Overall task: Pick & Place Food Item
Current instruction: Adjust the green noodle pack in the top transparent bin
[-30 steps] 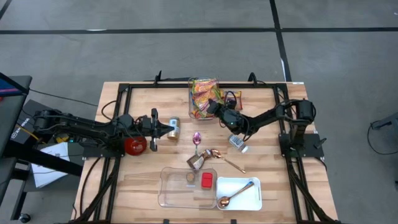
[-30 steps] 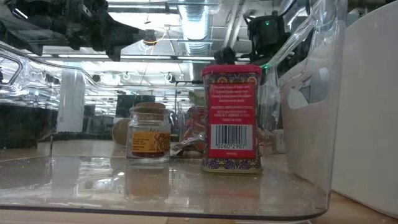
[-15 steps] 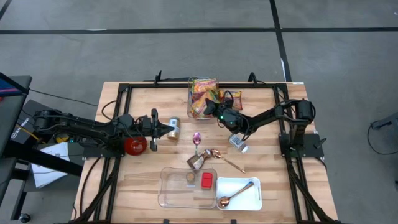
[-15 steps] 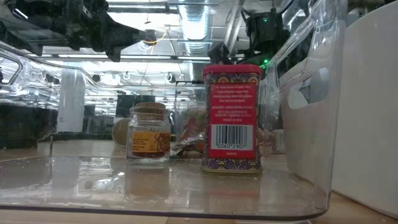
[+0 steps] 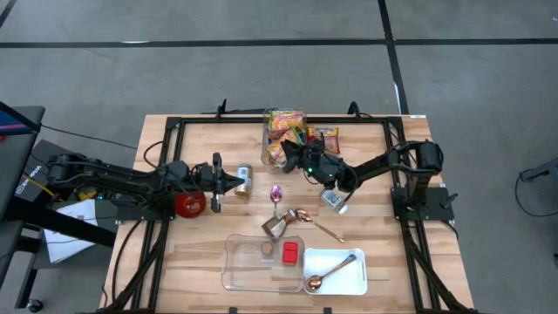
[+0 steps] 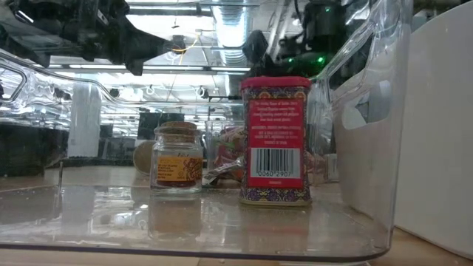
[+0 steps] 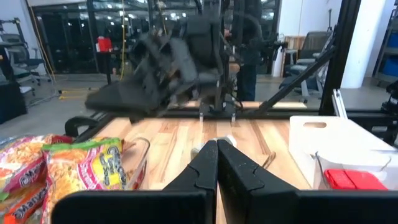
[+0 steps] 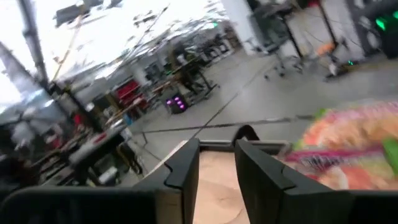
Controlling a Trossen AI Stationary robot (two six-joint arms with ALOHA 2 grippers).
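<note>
A clear bin [image 5: 272,146] at the table's far middle holds several bright snack packets [image 5: 284,125], which also show in the right wrist view [image 8: 354,140]. One more orange packet [image 5: 328,138] lies flat on the table just right of the bin. My right gripper [image 5: 299,159] hangs at the bin's near right corner. Its fingers are a little open with nothing between them [image 8: 217,158]. My left gripper [image 5: 235,180] waits shut [image 7: 217,163] at the left, beside a brass can [image 5: 245,178].
A clear tray [image 5: 235,262] near the front holds a small jar [image 6: 177,159] and a red tin [image 6: 275,140]. Right of it a white tray [image 5: 349,277] holds a copper spoon. A purple spoon [image 5: 276,194] and a white bottle [image 5: 333,200] lie mid-table, and a red ball [image 5: 189,203] lies at the left.
My right gripper has moved a little to the left, risen slightly and rolled about its own line. The orange packet right of the bin shows more fully now.
</note>
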